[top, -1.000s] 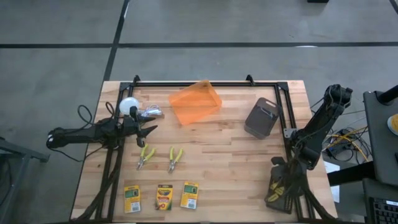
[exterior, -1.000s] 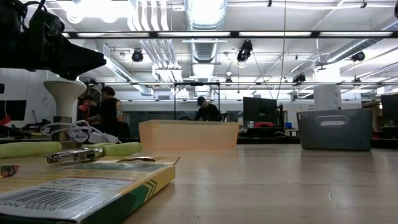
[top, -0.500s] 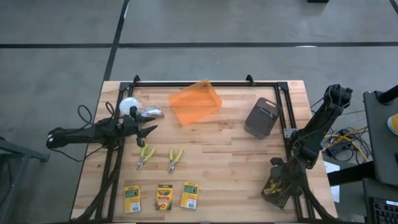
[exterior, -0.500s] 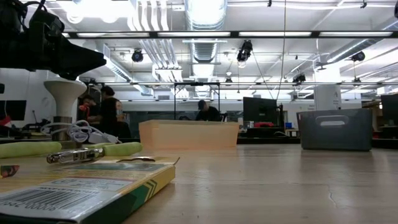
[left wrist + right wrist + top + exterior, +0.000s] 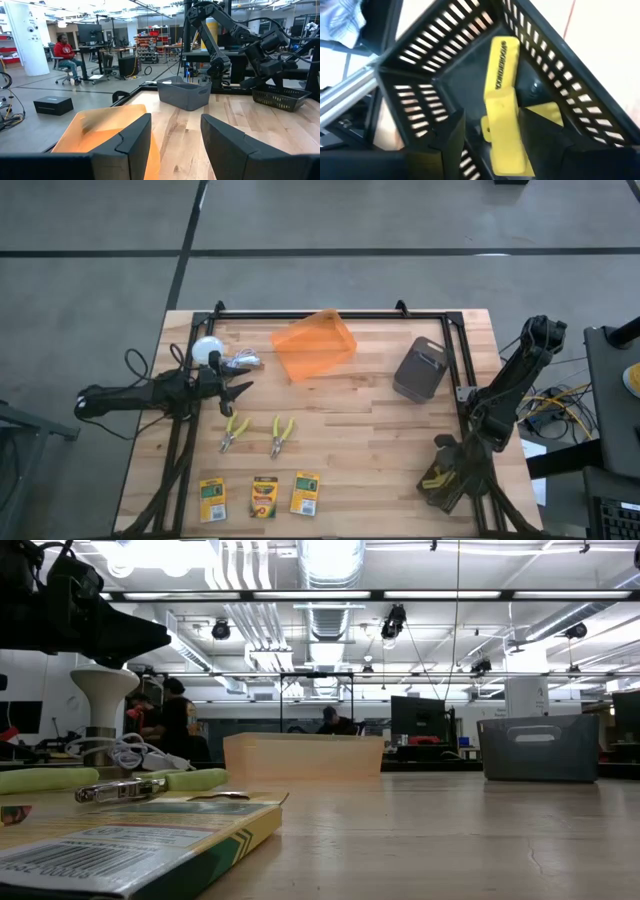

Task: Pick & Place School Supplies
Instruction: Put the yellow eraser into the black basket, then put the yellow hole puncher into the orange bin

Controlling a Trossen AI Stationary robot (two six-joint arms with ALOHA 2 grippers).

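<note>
Right hand (image 5: 487, 131) spread over yellow block (image 5: 502, 105) inside black slatted basket (image 5: 447, 483), near-right bench (image 5: 370, 430) corner; risk: fingers snag slats on withdrawal, tipping the basket.

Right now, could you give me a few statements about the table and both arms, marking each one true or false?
1. Three flat yellow-and-green crayon boxes lie in a row at the near edge of the wooden table. True.
2. The translucent orange bin holds the two yellow-handled pliers. False: the pliers lie on the bare wood, between the bin and the crayon boxes.
3. The right tool points into a black slotted basket with yellow blocks in it. True.
4. The left tool grips the white ball. False: its fingers stand apart with nothing between them.
5. A grey bin stands left of the orange bin. False: it stands to its right.
</note>
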